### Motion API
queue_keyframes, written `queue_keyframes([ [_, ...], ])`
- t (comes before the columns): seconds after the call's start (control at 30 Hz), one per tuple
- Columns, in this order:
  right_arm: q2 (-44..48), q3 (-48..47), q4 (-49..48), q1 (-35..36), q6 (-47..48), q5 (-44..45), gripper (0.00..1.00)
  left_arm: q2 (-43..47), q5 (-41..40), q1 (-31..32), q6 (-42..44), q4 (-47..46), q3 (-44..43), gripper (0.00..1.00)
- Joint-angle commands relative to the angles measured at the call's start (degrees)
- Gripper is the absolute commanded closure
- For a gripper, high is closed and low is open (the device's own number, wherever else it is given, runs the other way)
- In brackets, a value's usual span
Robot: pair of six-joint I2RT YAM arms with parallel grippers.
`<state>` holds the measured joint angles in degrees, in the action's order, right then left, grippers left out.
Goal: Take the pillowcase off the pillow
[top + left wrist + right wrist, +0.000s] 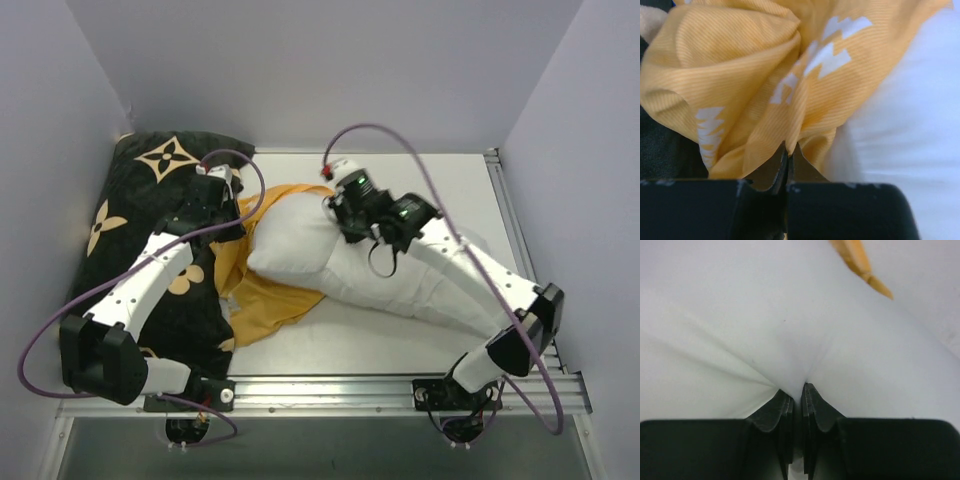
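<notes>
The white pillow [300, 240] lies across the middle of the table, mostly bare. The orange-yellow pillowcase [262, 290] is bunched at its left end and trails toward the front; its blue face is hidden. My left gripper [232, 205] is shut on a fold of the pillowcase [755, 75], whose white lettering shows in the left wrist view, with the pillow [910, 115] to the right. My right gripper [340, 215] is shut on a pinch of the pillow [765, 330]. An orange edge of pillowcase [860, 265] shows at the top of the right wrist view.
A large black cushion with beige flower motifs [130, 210] fills the left side, under my left arm. Grey walls close in the left, back and right. A metal rail [330, 385] runs along the table's front edge.
</notes>
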<state>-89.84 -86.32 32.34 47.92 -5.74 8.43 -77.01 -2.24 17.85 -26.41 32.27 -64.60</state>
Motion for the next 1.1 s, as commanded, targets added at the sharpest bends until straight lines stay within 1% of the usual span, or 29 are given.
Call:
queue_keyframes([
  [0.0, 10.02, -5.60, 5.81, -6.96, -6.65, -2.26, 1.00, 0.90, 0.92, -0.18, -0.57, -2.83, -3.25, 1.00],
  [0.1, 14.07, -8.15, 6.16, -9.59, -7.27, -4.90, 1.00, -0.85, 0.13, -0.18, -1.01, -3.62, -3.69, 1.00],
  [0.23, 17.15, -11.14, 6.86, -13.63, -9.38, -5.09, 1.00, -3.40, 0.04, -0.01, -2.85, -6.50, -3.00, 1.00],
  [0.37, 19.17, -12.64, 5.81, -18.03, -13.68, -4.74, 1.00, -6.30, 1.10, 0.87, -4.96, -9.85, -1.67, 1.00],
  [0.4, 19.53, -12.81, 5.29, -19.87, -14.99, -5.78, 1.00, -7.00, 1.27, 1.05, -5.31, -10.82, -1.32, 1.00],
  [0.5, 19.97, -14.04, 4.05, -22.42, -16.84, -8.60, 1.00, -10.25, 1.54, 1.58, -6.80, -12.75, -0.44, 1.00],
  [0.67, 19.53, -16.24, 3.96, -26.03, -18.60, -17.81, 1.00, -13.51, 1.63, 1.93, -9.27, -15.57, 1.49, 1.00],
  [0.87, 21.11, -14.40, 1.77, -29.37, -22.38, -16.25, 1.00, -15.09, 0.66, 3.95, -9.88, -16.54, 2.37, 1.00],
  [0.9, 21.37, -13.96, 1.24, -29.64, -23.00, -15.64, 1.00, -15.10, 0.66, 5.08, -9.97, -17.15, 3.50, 1.00],
  [1.0, 20.94, -14.13, 0.45, -29.90, -25.20, -10.20, 1.00, -14.22, -0.13, 7.46, -10.50, -17.77, 5.35, 1.00],
  [1.03, 20.07, -14.05, 0.27, -29.90, -25.55, -6.09, 1.00, -13.70, -0.57, 9.29, -10.59, -18.20, 7.01, 1.00],
  [1.07, 19.54, -14.05, 0.10, -29.90, -25.73, -4.23, 1.00, -12.30, -0.75, 10.27, -10.94, -18.64, 8.25, 1.00],
])
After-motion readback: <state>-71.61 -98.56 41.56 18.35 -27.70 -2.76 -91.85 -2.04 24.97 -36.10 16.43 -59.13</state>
